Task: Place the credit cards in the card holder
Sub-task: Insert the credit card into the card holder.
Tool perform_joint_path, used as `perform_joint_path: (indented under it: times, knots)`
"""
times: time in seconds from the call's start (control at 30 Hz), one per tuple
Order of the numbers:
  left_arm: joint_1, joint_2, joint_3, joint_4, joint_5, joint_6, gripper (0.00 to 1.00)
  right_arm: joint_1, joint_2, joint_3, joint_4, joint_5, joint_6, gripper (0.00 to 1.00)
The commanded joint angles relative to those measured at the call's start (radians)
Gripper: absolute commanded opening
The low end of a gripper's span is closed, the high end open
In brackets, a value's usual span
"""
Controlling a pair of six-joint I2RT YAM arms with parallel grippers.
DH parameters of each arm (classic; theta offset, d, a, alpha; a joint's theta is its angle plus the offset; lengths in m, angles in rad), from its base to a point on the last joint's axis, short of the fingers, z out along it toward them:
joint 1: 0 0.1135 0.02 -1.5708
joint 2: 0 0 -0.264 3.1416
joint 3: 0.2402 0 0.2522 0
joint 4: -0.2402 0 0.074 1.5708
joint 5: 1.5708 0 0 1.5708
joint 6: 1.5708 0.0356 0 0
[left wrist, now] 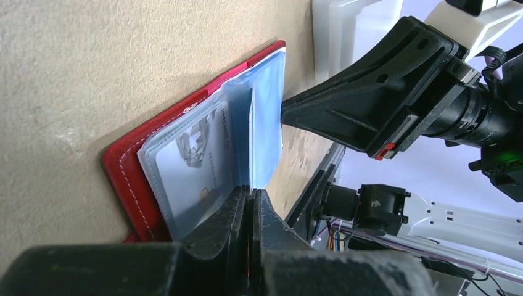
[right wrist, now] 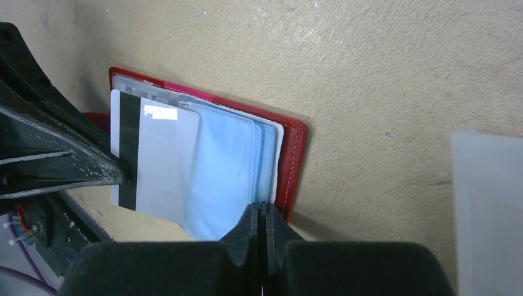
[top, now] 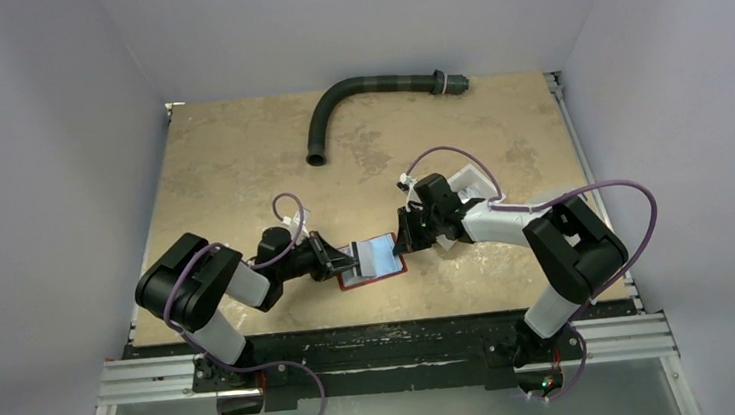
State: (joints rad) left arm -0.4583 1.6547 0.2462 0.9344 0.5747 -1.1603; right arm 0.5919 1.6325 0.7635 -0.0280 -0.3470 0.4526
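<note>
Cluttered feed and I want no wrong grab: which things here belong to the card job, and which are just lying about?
Job:
- card holder, lying open
- card, dark stripe showing

Lying about:
- black hose
- white bin

In the left wrist view the closed left gripper (left wrist: 251,196) hides the near edge of the card holder (left wrist: 126,169), and it pinches a card. The print on the credit card (left wrist: 197,166) inside the card holder is too blurred to read. In the right wrist view, a white thing (right wrist: 487,209) to the right of the card holder is blurred and cut off by the picture's edge.
</note>
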Motion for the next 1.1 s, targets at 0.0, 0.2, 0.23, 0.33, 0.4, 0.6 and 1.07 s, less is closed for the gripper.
perform_joint_path:
  times: [0.0, 0.2, 0.23, 0.33, 0.4, 0.6, 1.07]
  knots:
    - [-0.004, -0.002, -0.020, 0.117, -0.043, -0.037, 0.00, 0.011, -0.003, -0.020, 0.019, 0.025, -0.001, 0.00]
    - [-0.031, 0.017, -0.028, 0.167, -0.064, -0.052, 0.00, 0.017, -0.012, -0.031, 0.023, 0.022, 0.009, 0.00]
    - [-0.039, 0.023, -0.025, 0.168, -0.067, -0.054, 0.00, 0.017, -0.013, -0.032, 0.023, 0.021, 0.010, 0.00]
    - [-0.063, 0.041, -0.015, 0.183, -0.077, -0.056, 0.00, 0.018, -0.016, -0.038, 0.023, 0.019, 0.015, 0.00]
    - [-0.077, 0.051, -0.016, 0.197, -0.093, -0.059, 0.00, 0.020, -0.019, -0.039, 0.023, 0.017, 0.018, 0.00]
    - [-0.114, 0.073, -0.037, 0.298, -0.161, -0.046, 0.00, 0.021, -0.040, -0.036, 0.017, 0.024, 0.024, 0.00]
    - [-0.223, 0.106, -0.057, 0.305, -0.390, -0.028, 0.00, 0.019, -0.124, -0.084, 0.059, -0.035, 0.107, 0.19]
